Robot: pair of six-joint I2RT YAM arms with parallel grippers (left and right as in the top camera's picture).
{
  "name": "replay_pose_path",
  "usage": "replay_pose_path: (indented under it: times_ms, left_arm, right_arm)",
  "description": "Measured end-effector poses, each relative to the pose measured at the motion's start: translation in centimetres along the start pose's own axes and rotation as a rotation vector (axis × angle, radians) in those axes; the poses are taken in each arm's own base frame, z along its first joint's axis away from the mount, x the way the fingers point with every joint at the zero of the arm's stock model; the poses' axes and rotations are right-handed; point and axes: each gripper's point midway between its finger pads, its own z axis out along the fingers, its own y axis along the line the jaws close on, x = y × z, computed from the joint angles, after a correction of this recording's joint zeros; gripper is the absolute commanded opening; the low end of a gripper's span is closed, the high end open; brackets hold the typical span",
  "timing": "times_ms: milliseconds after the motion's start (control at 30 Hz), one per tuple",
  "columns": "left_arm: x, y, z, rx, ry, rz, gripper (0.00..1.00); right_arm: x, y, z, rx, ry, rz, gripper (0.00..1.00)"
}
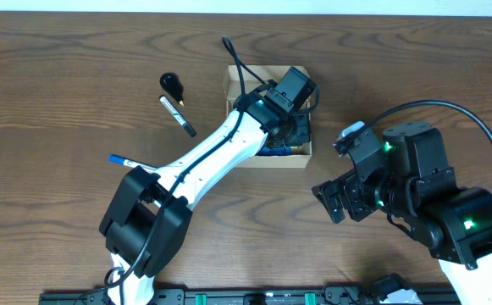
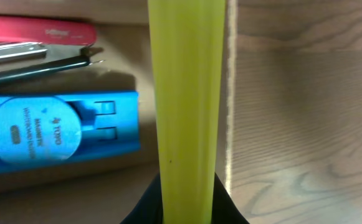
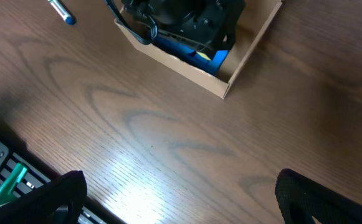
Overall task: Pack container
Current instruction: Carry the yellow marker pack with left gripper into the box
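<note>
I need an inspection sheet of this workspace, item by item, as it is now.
Surface: brown wood-grain table.
Job's things: container open, holding a blue case and a red tool.
Clutter: black bulb-shaped thing, black marker, blue pen, all left of the container.
Grippers: left gripper above the container, shut on a yellow-green stick; right gripper open, empty.
Cables: left cable loops over the container; right cable arcs over its arm.
Surroundings: black rail at the near edge.
</note>
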Motion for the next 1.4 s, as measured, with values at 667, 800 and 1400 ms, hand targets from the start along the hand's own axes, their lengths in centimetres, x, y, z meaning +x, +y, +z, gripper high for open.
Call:
replay_pose_path:
  times_ms: [667,800,1400]
  left_arm:
    - [0.4,-1.0,0.1,0.037,0.012,0.012,0.06]
    - [0.5,-1.2,0.2,0.038,0.015,0.016,0.06]
    - [0.3,-1.3,0.6,0.048,0.006,0.034,0.54]
  right_arm:
    - [0.0,0.0,0.0,0.000,0.000,0.000,0.99]
    - [0.0,0.0,0.0,0.000,0.000,0.000,0.99]
    - [0.0,0.0,0.0,0.000,0.000,0.000,0.99]
